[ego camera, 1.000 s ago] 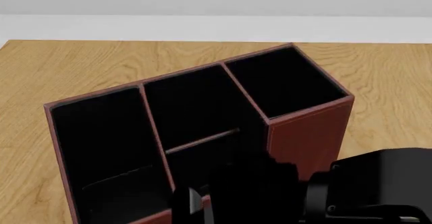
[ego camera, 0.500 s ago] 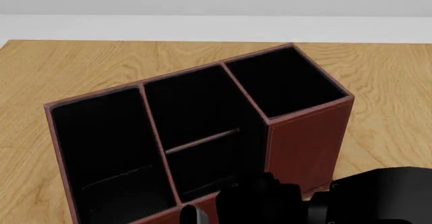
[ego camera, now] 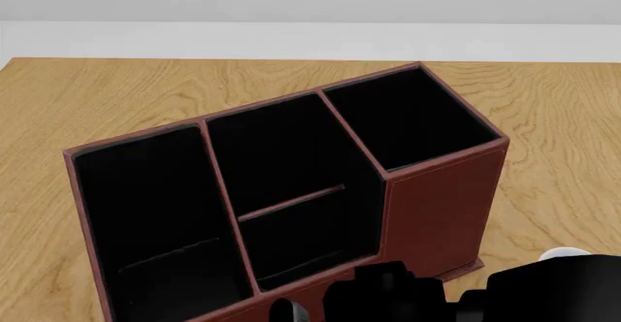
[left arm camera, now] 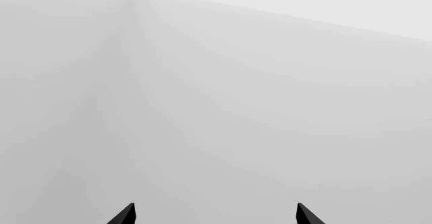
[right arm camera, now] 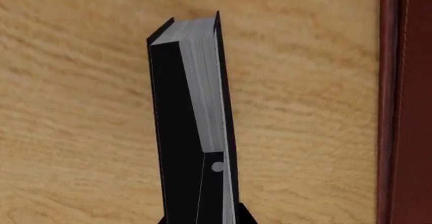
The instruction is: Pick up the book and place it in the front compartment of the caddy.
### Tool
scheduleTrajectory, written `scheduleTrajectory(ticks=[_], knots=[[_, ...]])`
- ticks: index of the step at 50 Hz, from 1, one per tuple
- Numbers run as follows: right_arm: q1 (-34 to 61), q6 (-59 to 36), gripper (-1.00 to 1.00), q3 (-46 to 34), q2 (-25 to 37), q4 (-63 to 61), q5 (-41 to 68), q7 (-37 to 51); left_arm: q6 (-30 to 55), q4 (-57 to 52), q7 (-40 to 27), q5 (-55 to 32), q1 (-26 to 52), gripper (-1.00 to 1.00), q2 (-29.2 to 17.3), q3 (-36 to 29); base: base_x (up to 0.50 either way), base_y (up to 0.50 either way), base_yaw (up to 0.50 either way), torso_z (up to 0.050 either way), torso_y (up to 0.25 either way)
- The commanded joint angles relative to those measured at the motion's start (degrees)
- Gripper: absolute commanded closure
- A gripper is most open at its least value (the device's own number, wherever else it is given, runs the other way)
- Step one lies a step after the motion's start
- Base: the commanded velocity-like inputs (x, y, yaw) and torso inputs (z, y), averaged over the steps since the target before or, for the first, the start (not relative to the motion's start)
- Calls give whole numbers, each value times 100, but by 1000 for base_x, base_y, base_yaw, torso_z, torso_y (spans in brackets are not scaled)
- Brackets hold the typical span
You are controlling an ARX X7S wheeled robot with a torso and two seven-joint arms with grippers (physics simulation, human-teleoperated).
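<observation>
The dark red-brown caddy [ego camera: 441,206] stands on the wooden table in the head view, its three black-lined sections open upward. The front compartment [ego camera: 301,238] is the nearer half of the middle section, below the low cross divider, and looks empty. My right gripper [right arm camera: 200,219] is shut on the thin black book [right arm camera: 192,107], which sticks out from the jaws over bare wood, white page edges showing. The caddy's outer wall [right arm camera: 405,107] is beside it. In the head view this gripper [ego camera: 388,296] is a black mass just in front of the caddy. My left gripper [left arm camera: 214,215] is open, facing a grey wall.
The wooden table [ego camera: 87,97] runs behind and to both sides of the caddy, ending at a white wall at the back. A small white rounded thing [ego camera: 563,253] peeks out above the right arm at the lower right.
My right arm has drawn back toward the bottom of the head view, uncovering the front compartment and the caddy's front wall. The caddy has not moved.
</observation>
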State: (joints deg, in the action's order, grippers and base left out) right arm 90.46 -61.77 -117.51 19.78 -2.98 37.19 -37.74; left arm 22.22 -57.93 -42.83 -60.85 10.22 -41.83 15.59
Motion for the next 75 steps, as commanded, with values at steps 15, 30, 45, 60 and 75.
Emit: scheduleTrajectory(ticks=[15, 30, 45, 60, 75], knots=[[682, -500, 100, 305, 72, -617, 380, -12, -126, 18, -49, 24, -34, -100, -78, -97, 0, 0, 0, 0, 0], [1485, -816, 100, 631, 183, -1201, 532, -7, -194, 33, -79, 20, -64, -100, -129, -127, 0, 0, 0, 0, 0], [2471, -875, 100, 733, 427, -1805, 522, -237, -242, 18, -133, 25, -56, -100, -180, -181, 0, 0, 0, 0, 0], [3193, -300, 100, 600, 535, -1804, -8, -511, -216, 104, -119, 135, 123, -100, -143, -478, 0, 0, 0, 0, 1], [3590, 390, 100, 408, 510, -1507, -563, -822, -288, 100, -129, 116, 93, -100, -189, -459, 0, 0, 0, 0, 1]])
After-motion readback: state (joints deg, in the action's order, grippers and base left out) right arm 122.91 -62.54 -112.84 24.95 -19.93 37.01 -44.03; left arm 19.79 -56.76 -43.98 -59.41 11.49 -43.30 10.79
